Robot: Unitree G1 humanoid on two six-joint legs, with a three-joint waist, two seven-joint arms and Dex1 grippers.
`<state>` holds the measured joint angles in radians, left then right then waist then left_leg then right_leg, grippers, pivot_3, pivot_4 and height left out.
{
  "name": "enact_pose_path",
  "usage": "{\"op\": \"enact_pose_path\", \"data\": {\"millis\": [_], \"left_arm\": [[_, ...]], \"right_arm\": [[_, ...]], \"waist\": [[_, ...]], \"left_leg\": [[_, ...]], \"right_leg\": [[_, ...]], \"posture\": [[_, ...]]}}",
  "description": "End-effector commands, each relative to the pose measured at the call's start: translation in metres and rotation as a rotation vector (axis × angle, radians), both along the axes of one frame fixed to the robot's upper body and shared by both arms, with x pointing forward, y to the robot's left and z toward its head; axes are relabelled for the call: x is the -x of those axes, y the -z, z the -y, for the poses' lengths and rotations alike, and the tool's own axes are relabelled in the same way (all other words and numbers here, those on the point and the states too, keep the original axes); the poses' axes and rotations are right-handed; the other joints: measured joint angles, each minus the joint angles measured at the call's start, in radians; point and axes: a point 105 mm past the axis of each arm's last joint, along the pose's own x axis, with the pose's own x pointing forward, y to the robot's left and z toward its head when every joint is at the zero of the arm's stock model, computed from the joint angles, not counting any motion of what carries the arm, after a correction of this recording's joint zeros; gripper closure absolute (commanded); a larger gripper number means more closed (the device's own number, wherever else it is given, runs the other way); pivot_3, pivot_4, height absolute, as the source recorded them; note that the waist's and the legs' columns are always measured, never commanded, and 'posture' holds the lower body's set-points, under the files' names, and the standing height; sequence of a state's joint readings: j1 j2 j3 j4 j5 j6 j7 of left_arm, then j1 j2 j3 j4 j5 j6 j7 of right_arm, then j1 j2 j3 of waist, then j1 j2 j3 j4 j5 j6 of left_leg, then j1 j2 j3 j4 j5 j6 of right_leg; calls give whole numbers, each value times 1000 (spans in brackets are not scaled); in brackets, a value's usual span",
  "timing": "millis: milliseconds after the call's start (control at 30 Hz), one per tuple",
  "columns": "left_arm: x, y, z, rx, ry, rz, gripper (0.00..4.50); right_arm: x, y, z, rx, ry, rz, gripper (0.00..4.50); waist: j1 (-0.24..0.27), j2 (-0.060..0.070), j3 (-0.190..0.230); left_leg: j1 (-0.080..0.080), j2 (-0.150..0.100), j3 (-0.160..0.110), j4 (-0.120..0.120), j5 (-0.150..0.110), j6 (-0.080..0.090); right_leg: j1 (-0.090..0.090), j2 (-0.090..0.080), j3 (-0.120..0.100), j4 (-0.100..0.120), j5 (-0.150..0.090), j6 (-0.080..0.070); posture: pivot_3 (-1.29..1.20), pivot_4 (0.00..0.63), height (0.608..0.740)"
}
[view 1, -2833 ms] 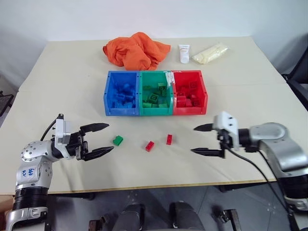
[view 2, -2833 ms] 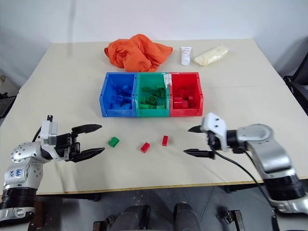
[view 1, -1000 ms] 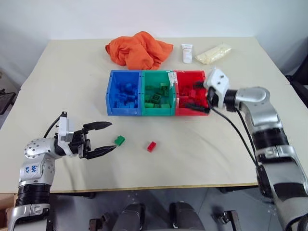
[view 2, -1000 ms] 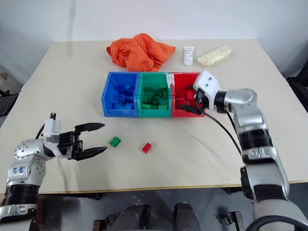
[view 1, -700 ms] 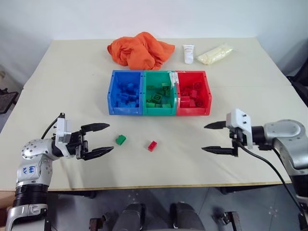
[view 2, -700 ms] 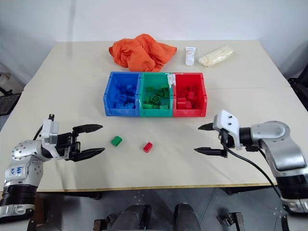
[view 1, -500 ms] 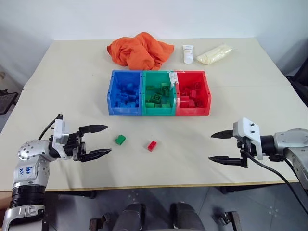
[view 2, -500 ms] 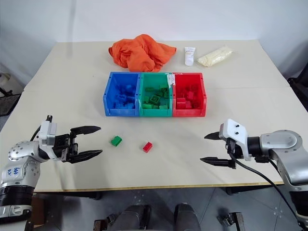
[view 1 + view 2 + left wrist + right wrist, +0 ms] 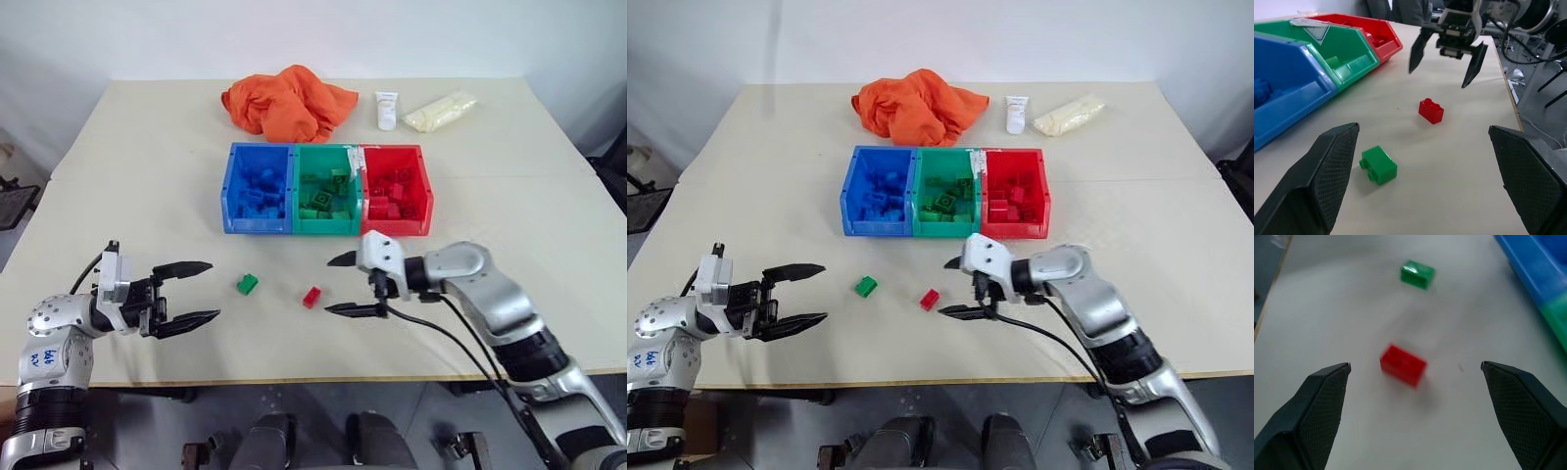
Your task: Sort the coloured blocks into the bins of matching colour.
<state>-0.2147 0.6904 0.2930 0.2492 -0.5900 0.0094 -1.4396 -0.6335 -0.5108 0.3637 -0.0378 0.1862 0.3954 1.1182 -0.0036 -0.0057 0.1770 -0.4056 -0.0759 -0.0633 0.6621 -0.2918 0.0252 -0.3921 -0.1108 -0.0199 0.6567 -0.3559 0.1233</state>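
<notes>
A pale table holds three joined bins in a row: the blue bin (image 9: pixel 260 186), the green bin (image 9: pixel 326 186) and the red bin (image 9: pixel 397 186), each already holding bricks of its own colour. Behind them lie an orange cloth (image 9: pixel 287 101), a white tube (image 9: pixel 387 110) and a pale bag (image 9: pixel 441 111); none of these belongs to the sorting. Two bricks lie loose on the table in front of the bins: a green brick (image 9: pixel 246 284) in front of the blue bin and a red brick (image 9: pixel 312 296) in front of the green one, a short way apart. The right gripper (image 9: pixel 342 285) reaches across from the right and points at the red brick, its two black fingers spread wide and empty, just beside the brick but not touching it. Its wrist view shows the red brick centred between the open fingers, which suggests it is lined up to close on that brick. The left gripper (image 9: pixel 194 292) hovers near the table's front left, also wide open and empty, pointing toward the green brick but clearly apart from it, probably waiting its turn. Most of the sorting looks done, with these two bricks left.
</notes>
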Motion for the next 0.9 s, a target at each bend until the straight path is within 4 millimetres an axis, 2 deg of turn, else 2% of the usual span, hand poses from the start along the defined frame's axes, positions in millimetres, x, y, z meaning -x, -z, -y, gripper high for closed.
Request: {"op": "enact_pose_path", "data": {"millis": [33,167,233,400,500,567,633,700,733,900], "left_arm": [[4,-10,-4,-8,-15,48,0],[6,-10,-2,-5,-19,52,0],[7,-10,-1,-3,-25,55,0],[10,-10,-1,-2,-37,59,0],[8,-10,0,2,-38,56,0],[6,-10,1,5,-37,56,0],[3,-10,3,7,-35,58,0],[1,-11,4,9,-33,60,0],[-1,-11,5,11,-31,62,0],[-5,-11,8,18,-21,65,0]], "right_arm": [[-2,1,-14,0,-63,25,32],[-2,7,-26,0,-115,11,32],[-3,11,-27,17,-125,13,397],[-4,14,-25,19,-134,16,1925],[-4,13,-25,4,-125,24,3017],[-4,11,-24,-7,-117,29,3385],[-5,7,-23,-22,-106,40,4018],[-5,0,-21,-44,-91,48,4093],[-8,-10,-17,-74,-62,55,4093],[-20,-43,16,-134,63,107,4093]], "waist": [[-1,0,0],[-6,0,0],[-7,0,0],[-15,0,0],[-23,0,0],[-24,0,0],[-24,0,0],[-24,0,0],[-24,0,0],[-21,0,0]], "left_leg": [[0,0,0,0,0,0],[0,0,0,0,0,0],[0,0,-1,0,0,0],[0,0,-1,0,0,0],[0,0,-1,0,0,0],[1,0,-1,-1,0,0],[1,0,-1,-1,0,0],[1,0,-2,-1,0,0],[1,0,-2,-1,0,-1],[1,0,-2,0,0,0]], "right_leg": [[0,0,0,0,0,0],[0,0,-1,2,0,0],[0,0,-1,2,0,0],[-1,0,-1,2,0,0],[-1,0,-1,2,0,0],[-1,0,-1,2,0,0],[-1,0,-1,2,0,0],[-1,0,-1,2,0,0],[-1,0,-1,2,0,0],[0,0,-1,2,0,0]], "posture": [[0,150,740],[0,150,740],[0,150,740],[0,150,740],[0,150,740],[0,150,740],[0,150,740],[0,150,740],[0,150,740],[0,150,740]]}}
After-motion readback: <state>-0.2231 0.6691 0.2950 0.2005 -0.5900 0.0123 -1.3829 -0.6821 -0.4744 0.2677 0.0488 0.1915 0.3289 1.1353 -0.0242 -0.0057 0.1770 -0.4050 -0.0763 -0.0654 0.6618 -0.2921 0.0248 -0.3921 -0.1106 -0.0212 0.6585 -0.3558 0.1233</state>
